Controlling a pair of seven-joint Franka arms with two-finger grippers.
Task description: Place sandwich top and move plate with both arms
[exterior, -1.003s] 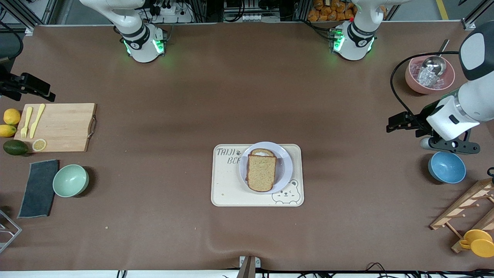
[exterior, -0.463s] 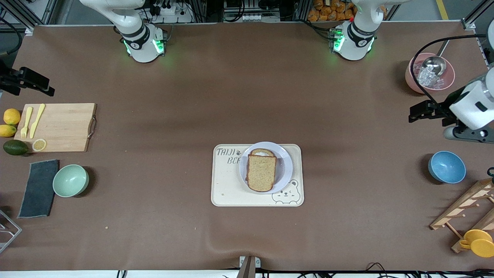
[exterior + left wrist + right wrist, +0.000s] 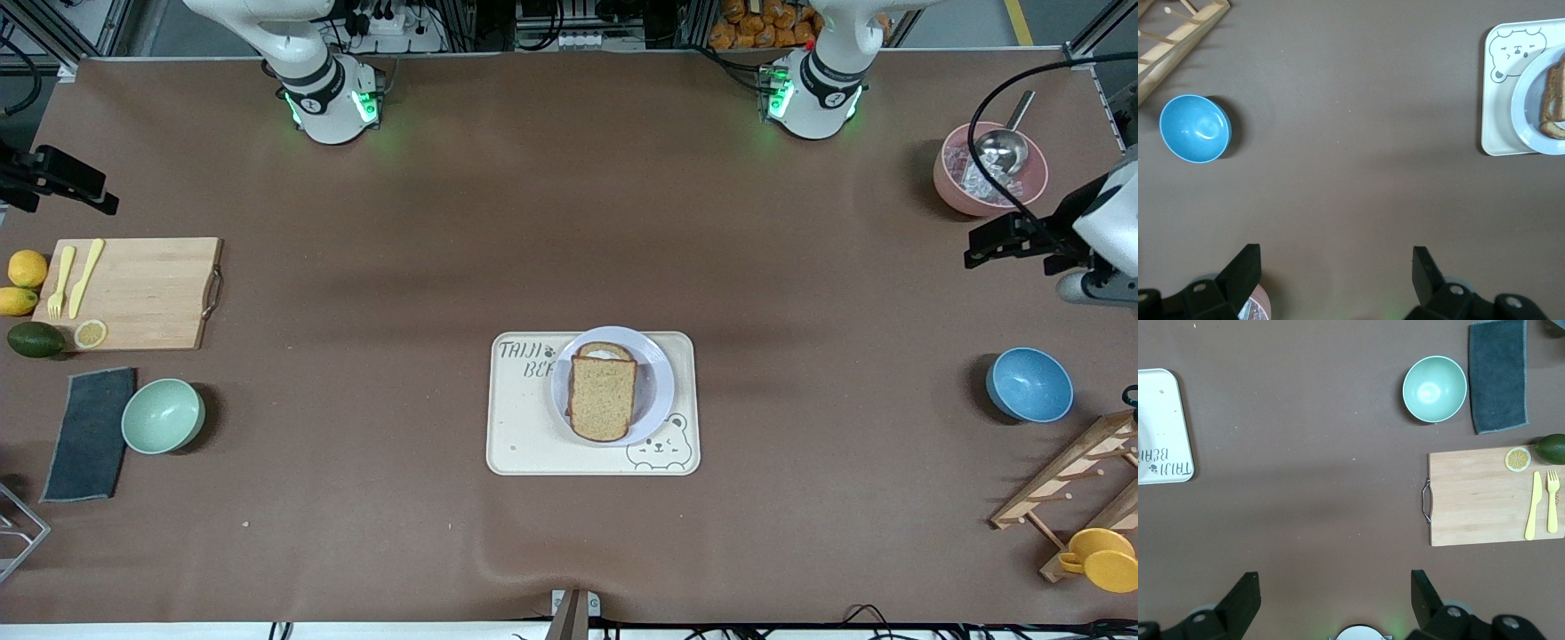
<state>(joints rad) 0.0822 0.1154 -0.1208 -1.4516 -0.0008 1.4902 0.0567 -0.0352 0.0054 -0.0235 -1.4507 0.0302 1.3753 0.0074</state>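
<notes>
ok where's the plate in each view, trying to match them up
Front view: the plate sits on the cream bear tray at mid-table.
Left wrist view: the plate is cut by the picture's edge, on the same tray.
Right wrist view: hardly visible; only the tray's lettered end shows.
Shared landmark: the tray.

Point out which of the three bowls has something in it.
The pink bowl near the left arm's end of the table: it holds a metal ladle and clear pieces. The blue bowl and the green bowl show bare insides.

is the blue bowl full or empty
Empty: the blue bowl sits upright with only bare inner surface showing, in both the front and left wrist views.
</notes>
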